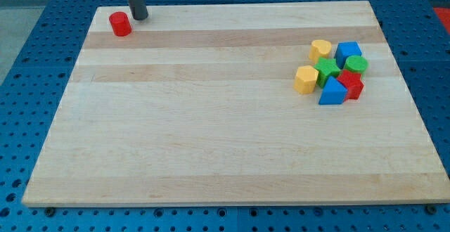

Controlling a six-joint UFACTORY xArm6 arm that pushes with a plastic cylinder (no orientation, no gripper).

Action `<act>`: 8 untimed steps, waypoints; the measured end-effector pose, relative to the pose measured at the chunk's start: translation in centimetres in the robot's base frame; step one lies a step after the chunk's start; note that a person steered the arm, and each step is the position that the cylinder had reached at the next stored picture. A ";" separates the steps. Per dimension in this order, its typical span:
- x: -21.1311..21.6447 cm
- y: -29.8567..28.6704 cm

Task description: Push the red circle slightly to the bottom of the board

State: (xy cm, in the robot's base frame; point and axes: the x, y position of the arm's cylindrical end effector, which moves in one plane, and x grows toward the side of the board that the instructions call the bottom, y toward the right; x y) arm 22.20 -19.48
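Observation:
The red circle (120,24) is a small red cylinder near the top left corner of the wooden board (211,140). My tip (139,17) is at the end of the dark rod, just right of the red circle and slightly above it in the view, with a small gap between them.
A tight cluster of blocks sits at the right: a yellow block (320,48), a blue block (347,51), a green star-like block (328,68), a green block (356,65), a yellow hexagon (305,79), a blue triangle (332,91), a red block (351,84).

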 end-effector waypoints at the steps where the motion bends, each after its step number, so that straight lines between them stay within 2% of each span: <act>1: -1.2 -3.2; 2: -1.5 -8.1; 3: 3.1 -9.1; 4: 6.3 -1.6; 5: 7.0 5.8; 7: 6.5 -5.3; 8: 1.4 -6.3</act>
